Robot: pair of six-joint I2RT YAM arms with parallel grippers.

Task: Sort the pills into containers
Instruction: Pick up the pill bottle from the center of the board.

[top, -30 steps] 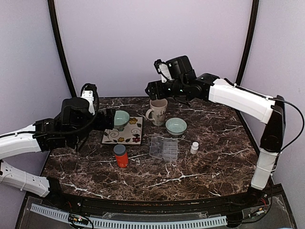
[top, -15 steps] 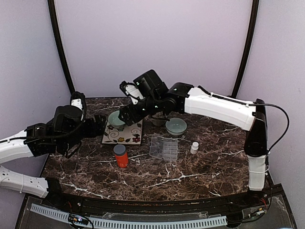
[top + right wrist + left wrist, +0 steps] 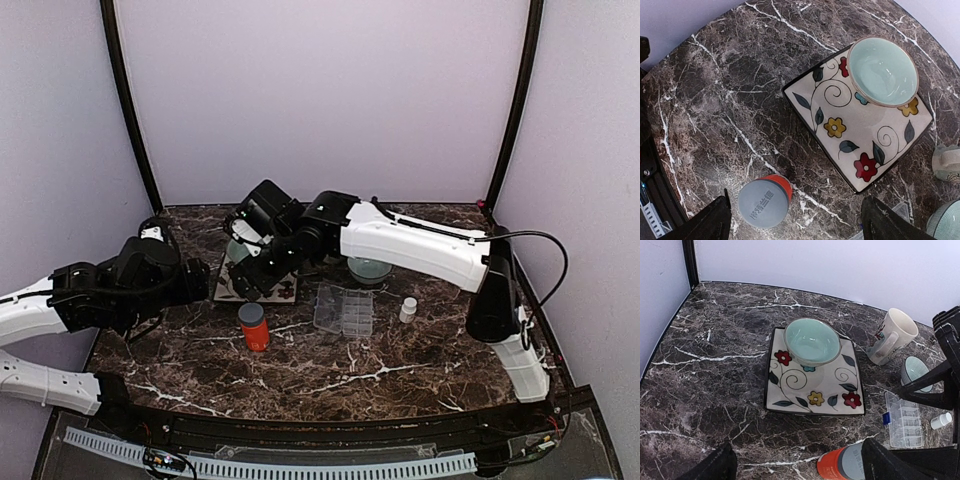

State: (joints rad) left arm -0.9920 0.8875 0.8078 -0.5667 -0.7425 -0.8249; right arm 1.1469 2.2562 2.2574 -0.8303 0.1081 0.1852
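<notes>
The clear pill box (image 3: pixel 344 310) lies flat on the dark marble table (image 3: pixel 400 370), a little right of centre, and neither arm touches it. An orange bottle (image 3: pixel 253 325) with a grey cap stands upright near its left side. A small white bottle (image 3: pixel 408 309) stands just beside it on the right, and a pale green bowl (image 3: pixel 370 268) sits just behind it. From the left wrist view I can make out its compartments (image 3: pixel 904 421) through the plastic. Any pills in them would be too small to tell, and I cannot say whether the lid is up or down.

The right arm stretches across to the left half of the table. The right gripper (image 3: pixel 796 217) hangs in the air with its fingers spread wide and nothing between them. Beneath it are the orange bottle's cap and the near corner of a square flowered plate (image 3: pixel 860 145). A second pale green bowl (image 3: pixel 883 71) sits on the plate's far part.

The left gripper (image 3: pixel 796 460) is at the table's left side, off the surface and facing the plate, its fingers likewise wide apart and empty. A tall patterned mug (image 3: pixel 892 335) stands to the right of the plate, apart from it
</notes>
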